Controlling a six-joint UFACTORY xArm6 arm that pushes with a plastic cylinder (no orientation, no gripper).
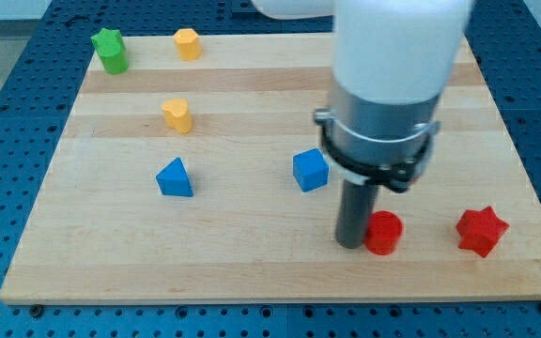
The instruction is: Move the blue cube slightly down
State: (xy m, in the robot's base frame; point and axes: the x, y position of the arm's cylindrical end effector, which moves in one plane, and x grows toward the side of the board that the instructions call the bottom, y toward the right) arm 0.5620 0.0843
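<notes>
The blue cube sits on the wooden board, a little right of the middle. My tip rests on the board below and to the right of the cube, apart from it. The tip stands right next to the left side of a red cylinder; I cannot tell if they touch. The arm's white and grey body hides the board above the tip.
A blue triangular block lies left of the cube. A red star block is at the view's lower right. Two yellow blocks and a green star block are at the upper left.
</notes>
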